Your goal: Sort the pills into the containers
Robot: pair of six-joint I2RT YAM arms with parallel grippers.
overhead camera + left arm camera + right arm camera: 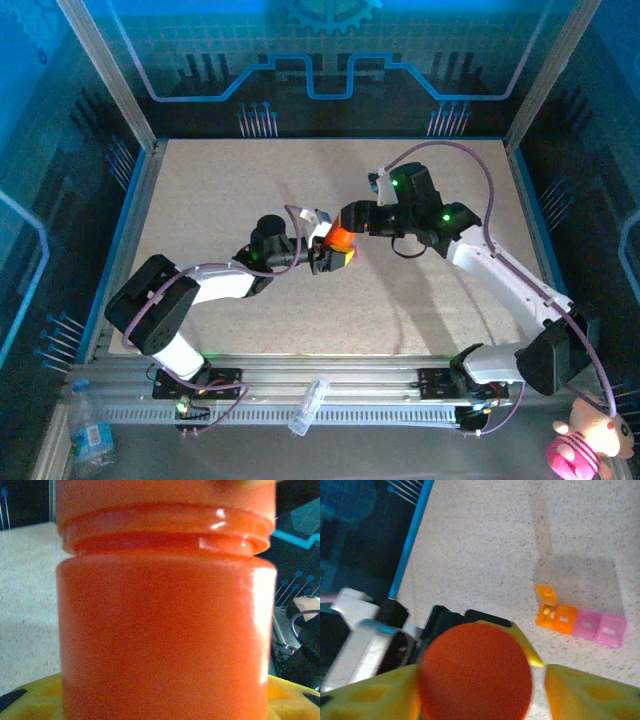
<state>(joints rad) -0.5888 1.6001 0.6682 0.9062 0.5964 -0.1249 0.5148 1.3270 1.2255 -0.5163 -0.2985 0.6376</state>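
Observation:
An orange pill bottle (340,238) is held above the table with my left gripper (335,252) shut on its body. In the left wrist view the bottle (165,630) stands upright between the yellow fingers (30,697). From above, its round orange cap (475,672) sits between my right gripper's (480,682) jaws, which are open, with a gap at the right finger (585,690). The containers (580,622), a strip of orange and pink boxes, lie on the table beyond. The end orange box has its lid up, with pale pills (547,612) inside.
The speckled table (230,190) is fenced by a blue-edged frame (130,200). A clear plastic piece (308,405) lies on the front rail, and a pink toy (590,440) sits at the near right corner.

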